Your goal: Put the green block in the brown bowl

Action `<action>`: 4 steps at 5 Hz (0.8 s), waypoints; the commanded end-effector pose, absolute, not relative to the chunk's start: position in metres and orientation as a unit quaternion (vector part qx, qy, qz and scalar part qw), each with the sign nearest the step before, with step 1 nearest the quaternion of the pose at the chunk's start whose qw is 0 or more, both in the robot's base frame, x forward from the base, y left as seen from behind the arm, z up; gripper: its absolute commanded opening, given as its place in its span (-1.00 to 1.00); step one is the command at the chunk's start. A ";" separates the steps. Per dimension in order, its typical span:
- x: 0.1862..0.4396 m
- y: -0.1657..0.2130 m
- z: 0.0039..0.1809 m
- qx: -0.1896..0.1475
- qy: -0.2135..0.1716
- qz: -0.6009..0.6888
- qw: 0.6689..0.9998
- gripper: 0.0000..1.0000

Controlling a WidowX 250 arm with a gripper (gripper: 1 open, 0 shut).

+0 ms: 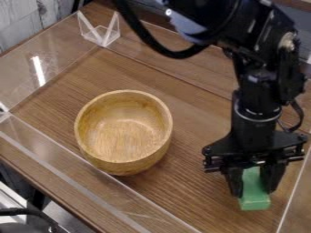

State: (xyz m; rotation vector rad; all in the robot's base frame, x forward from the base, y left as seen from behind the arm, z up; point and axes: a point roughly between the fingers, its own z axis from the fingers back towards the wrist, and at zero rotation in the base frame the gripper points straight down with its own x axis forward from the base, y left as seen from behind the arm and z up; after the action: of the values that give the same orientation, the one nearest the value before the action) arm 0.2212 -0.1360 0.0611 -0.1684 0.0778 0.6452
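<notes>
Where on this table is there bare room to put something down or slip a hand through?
Bare wood lies behind the brown bowl, toward the clear stand at the back, and in the strip between the bowl and the gripper. It is crowded at the right, where the gripper holds the green block near the edge.

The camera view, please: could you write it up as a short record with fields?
surface: wooden table
brown bowl: upright, nothing in it, left of the arm
green block: pinched at its top by the tool, right of the bowl
tool: points down, shut on the block
task status: block not yet in the bowl
</notes>
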 end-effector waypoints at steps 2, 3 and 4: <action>0.229 -0.131 0.098 -0.114 0.005 0.321 0.940 -1.00; 0.225 -0.117 0.111 -0.115 -0.001 0.331 0.937 -1.00; 0.217 -0.086 0.131 -0.113 -0.005 0.338 0.934 -1.00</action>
State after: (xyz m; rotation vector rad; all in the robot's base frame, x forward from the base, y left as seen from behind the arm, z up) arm 0.2130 -0.0854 0.1226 -0.2107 0.0181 0.6987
